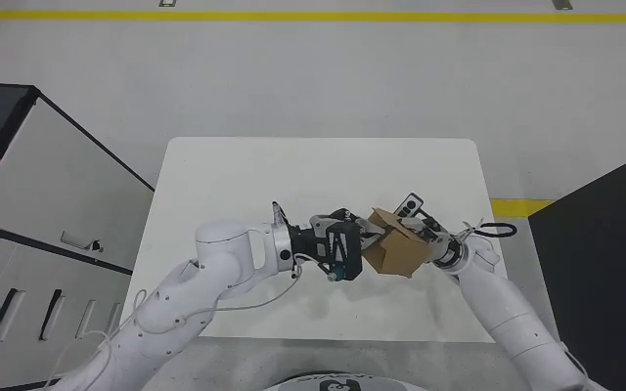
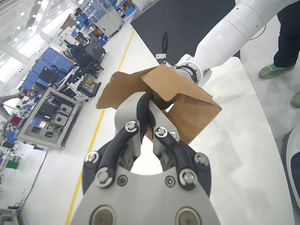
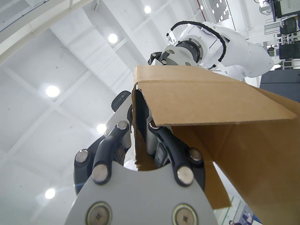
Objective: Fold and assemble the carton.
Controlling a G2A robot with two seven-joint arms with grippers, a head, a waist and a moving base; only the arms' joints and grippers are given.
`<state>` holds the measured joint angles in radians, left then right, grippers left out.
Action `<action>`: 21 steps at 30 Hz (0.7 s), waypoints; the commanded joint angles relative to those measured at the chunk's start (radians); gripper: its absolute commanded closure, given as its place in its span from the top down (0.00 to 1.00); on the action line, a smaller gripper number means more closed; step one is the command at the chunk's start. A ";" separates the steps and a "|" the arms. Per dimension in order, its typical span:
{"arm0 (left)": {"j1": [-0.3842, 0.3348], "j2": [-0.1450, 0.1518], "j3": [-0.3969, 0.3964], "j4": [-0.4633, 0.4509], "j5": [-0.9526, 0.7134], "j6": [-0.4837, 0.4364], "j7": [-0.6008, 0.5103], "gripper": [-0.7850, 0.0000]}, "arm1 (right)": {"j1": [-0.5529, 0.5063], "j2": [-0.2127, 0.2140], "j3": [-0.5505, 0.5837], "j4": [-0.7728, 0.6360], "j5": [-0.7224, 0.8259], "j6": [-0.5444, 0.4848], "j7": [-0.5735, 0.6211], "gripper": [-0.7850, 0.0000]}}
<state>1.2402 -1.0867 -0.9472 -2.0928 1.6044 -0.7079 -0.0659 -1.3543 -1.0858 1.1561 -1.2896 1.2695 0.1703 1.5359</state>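
White table [image 1: 245, 176] on a grey floor [image 1: 293, 88] with a yellow line [image 1: 293, 16] across the far side; the two arms meet over the table a little right of its middle, and the brown carton [image 1: 396, 252] hangs between them, lifted clear of the surface as far as the top view tells. The left claw [image 2: 145, 111] has its fingers drawn together, and by the look of it they pinch a wall edge of the carton on the side facing that arm. The right claw [image 3: 137, 118] is clamped on a cardboard panel at the opposite side, with the sheet running straight between its fingers. One flap [image 2: 116, 90] stands open and turned outward, while the flap beside it is bent partly inward, so the box is raised into shape but not yet closed. My guess is that this is thin corrugated board: very light, stiff across a flat panel, and willing to bend only along its scored creases. It should dent or buckle if squeezed in the middle of a wall, and a bare edge may slide out of smooth pads. The safer hold is likely close to a corner or crease, gripping one wall through its thickness, leaving the flaps free to fold
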 commanded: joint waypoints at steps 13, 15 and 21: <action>0.001 -0.001 -0.008 0.003 -0.016 -0.003 -0.006 0.00 | -0.004 0.003 0.000 -0.005 -0.001 -0.009 0.000 0.00; 0.002 -0.001 -0.001 0.008 -0.016 -0.003 -0.005 0.00 | -0.004 0.003 -0.003 -0.008 0.001 -0.009 0.000 0.00; -0.007 -0.004 0.002 0.030 -0.019 0.003 0.000 0.00 | -0.001 0.002 -0.008 -0.001 0.003 -0.011 0.000 0.00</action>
<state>1.2348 -1.0905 -0.9418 -2.0676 1.5885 -0.7085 -0.0669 -1.3563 -1.0837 1.1473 -1.2956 1.2729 0.1608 1.5359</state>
